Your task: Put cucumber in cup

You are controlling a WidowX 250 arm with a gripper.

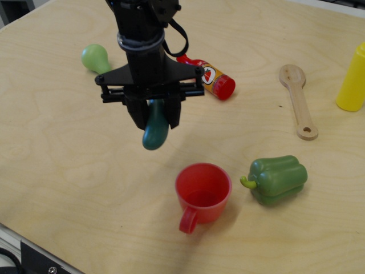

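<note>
My black gripper (155, 123) is shut on the dark teal-green cucumber (155, 132), which hangs upright between the fingers with its lower end below the fingertips. It is held in the air above the table, up and to the left of the red cup (203, 193). The cup stands upright and empty near the front, its loop handle pointing toward the front left.
A green bell pepper (277, 178) lies right next to the cup on the right. A light green pear (96, 58) lies at the back left. A red sauce bottle (212, 80) lies behind the gripper. A wooden spoon (299, 101) and yellow bottle (352, 80) are at the right.
</note>
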